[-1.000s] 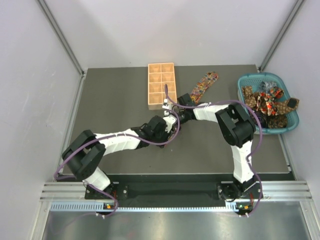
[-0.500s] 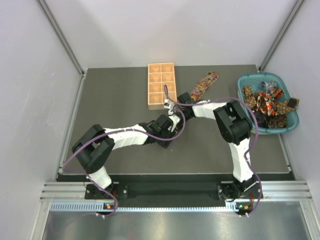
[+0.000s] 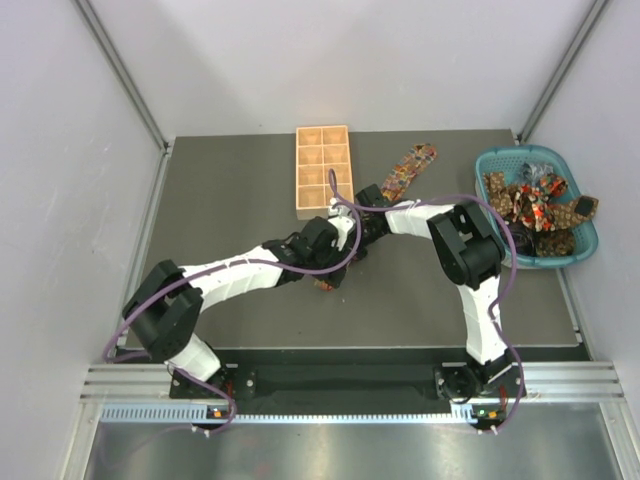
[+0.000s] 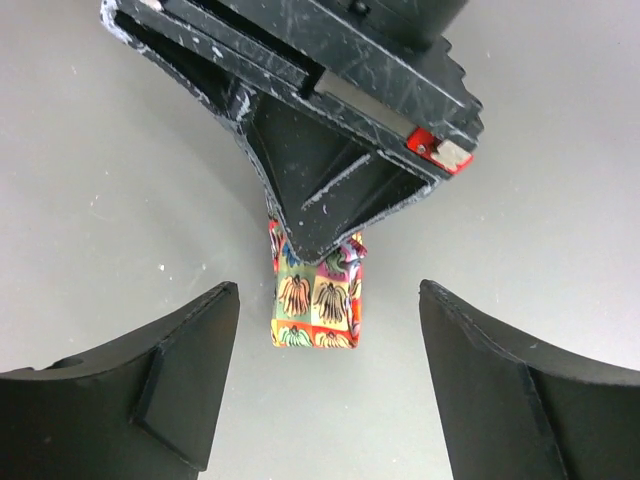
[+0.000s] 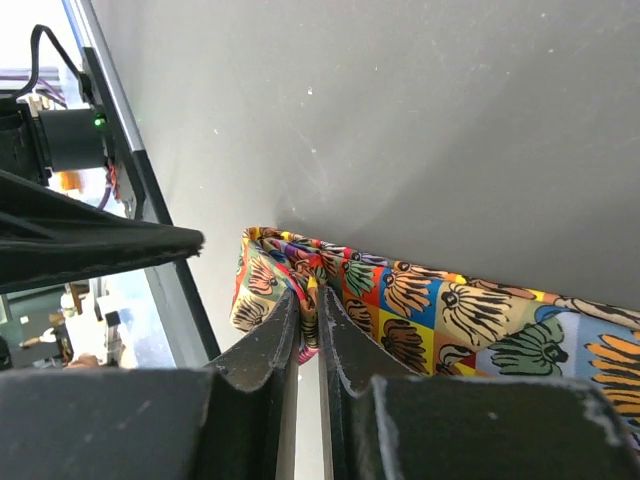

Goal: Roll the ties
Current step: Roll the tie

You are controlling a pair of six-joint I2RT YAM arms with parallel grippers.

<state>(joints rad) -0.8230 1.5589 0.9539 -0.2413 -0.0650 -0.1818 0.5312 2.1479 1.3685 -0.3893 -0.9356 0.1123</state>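
Left wrist view: left gripper, jaws wide, straddles tie; right gripper pinches its folded end. Risk: fold likely springs loose if that pinch slips.

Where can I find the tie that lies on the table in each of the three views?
Top external: the tie, centre, mostly hidden under the grippers.
Left wrist: centre, its folded end.
Right wrist: bottom, centre to right.
Shared landmark: the right gripper, shut on it.

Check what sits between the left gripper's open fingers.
The tie's end, pinched by the right gripper, touching neither left finger. The left wrist view shows it.
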